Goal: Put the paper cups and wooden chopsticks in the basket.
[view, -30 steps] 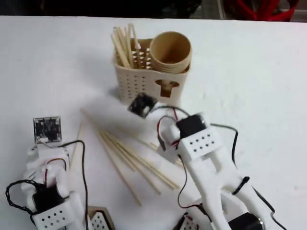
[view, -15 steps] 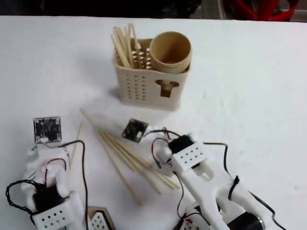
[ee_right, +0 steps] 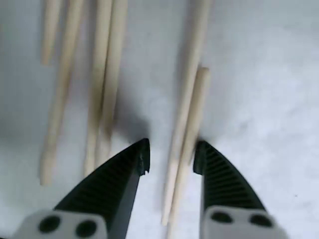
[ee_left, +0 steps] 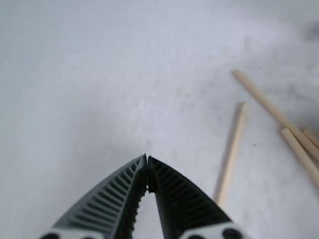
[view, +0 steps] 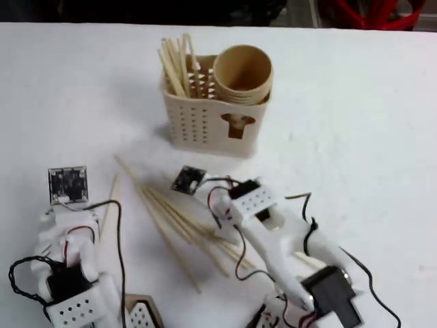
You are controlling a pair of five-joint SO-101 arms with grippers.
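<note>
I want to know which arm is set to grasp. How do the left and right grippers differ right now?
The left gripper is shut; the right gripper is open. The left gripper's tips sit over bare table, with several chopsticks lying off to one side; the right gripper straddles two chopsticks. Both point down, close over the table.

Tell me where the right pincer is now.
In its wrist view the right pincer hangs open astride a pair of loose chopsticks on the table; the high view puts that spot in front of the basket.
</note>
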